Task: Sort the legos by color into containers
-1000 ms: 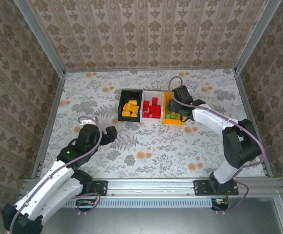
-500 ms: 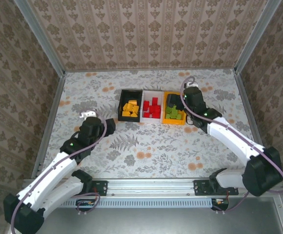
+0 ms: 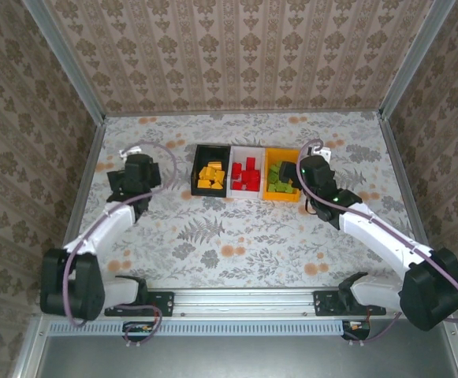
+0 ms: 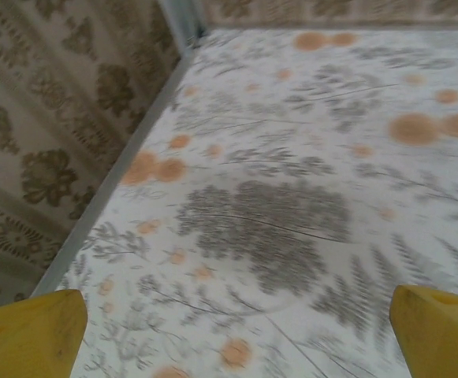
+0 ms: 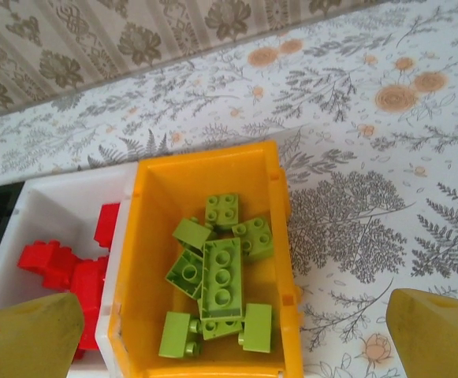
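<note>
The containers stand in a row at mid-table: a black bin (image 3: 196, 168) holding orange-yellow legos (image 3: 211, 175), a white bin (image 3: 247, 147) holding red legos (image 3: 246, 175), and an orange bin (image 3: 281, 197) holding green legos (image 3: 280, 179). My right gripper (image 3: 304, 168) hovers just right of the orange bin, open and empty. In the right wrist view it (image 5: 232, 350) looks down on the orange bin (image 5: 281, 236), several green legos (image 5: 222, 276) and the red legos (image 5: 55, 268). My left gripper (image 3: 134, 168) is at the far left, open, over bare floral table (image 4: 260, 220).
A metal frame edge (image 4: 110, 181) and the patterned wall (image 4: 47, 118) run close along the left of my left gripper. The floral tabletop (image 3: 236, 236) lies open in front of the bins. The back wall (image 5: 134, 39) rises beyond the bins.
My left arm has swung left and away from the bins toward the left wall. My right gripper has drawn back from over the orange bin to its right side.
</note>
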